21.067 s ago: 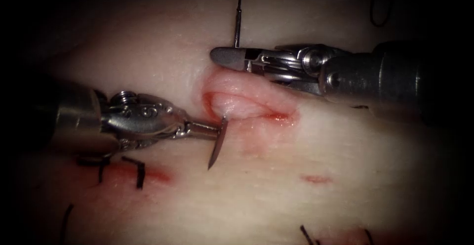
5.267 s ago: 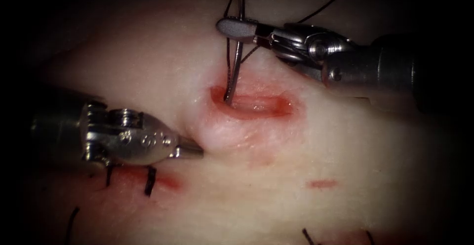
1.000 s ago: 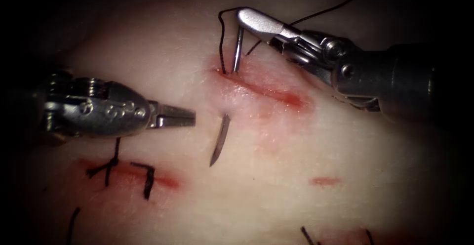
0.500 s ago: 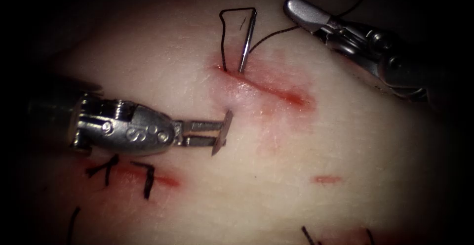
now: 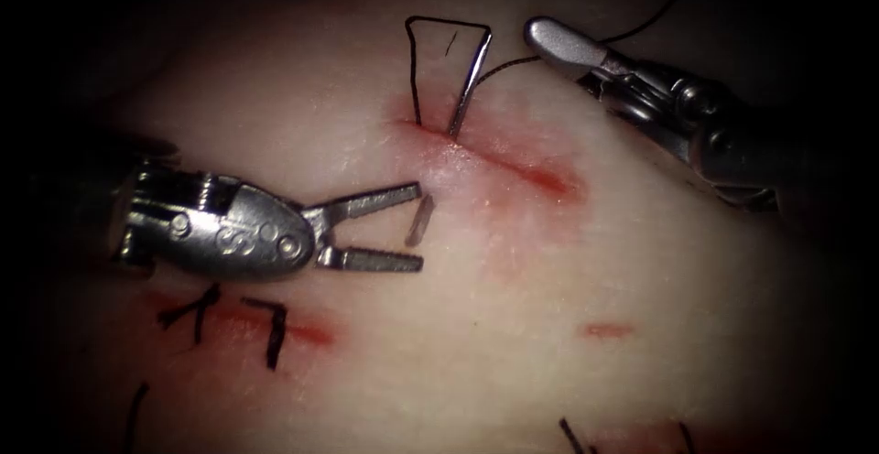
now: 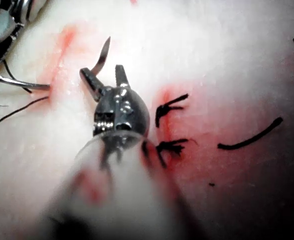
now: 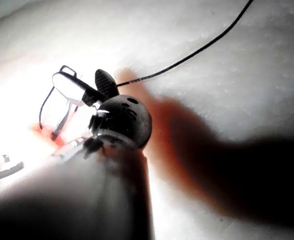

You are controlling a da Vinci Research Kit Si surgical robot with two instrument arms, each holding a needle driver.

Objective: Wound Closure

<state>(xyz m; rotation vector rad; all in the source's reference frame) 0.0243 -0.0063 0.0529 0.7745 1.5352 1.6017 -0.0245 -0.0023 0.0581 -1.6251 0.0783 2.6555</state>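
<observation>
The cut [image 5: 513, 166] runs as a red line across the tissue [image 5: 513, 344]. The curved needle passes under the cut's left end. Its tail [image 5: 469, 79] stands out of the tissue on the far side, and its tip [image 5: 418, 221] sticks out on the near left side. Black thread [image 5: 414, 70] loops from the tail back into the cut's end. My left tool [image 5: 417, 226] is open with its jaws either side of the needle tip [image 6: 104, 52], not closed on it. My right tool [image 5: 558, 44] hangs open to the right of the tail, holding nothing, as the right wrist view [image 7: 87, 85] confirms.
Older black stitches [image 5: 197, 312] sit over a red line below the left tool, also seen in the left wrist view [image 6: 169, 107]. Cut thread ends [image 5: 572, 436] lie at the near edge. A small red mark [image 5: 604, 330] lies right of centre.
The right tool let go of the needle tail and drew back to the right. The left tool moved in to the needle tip and opened its jaws wider around it.
</observation>
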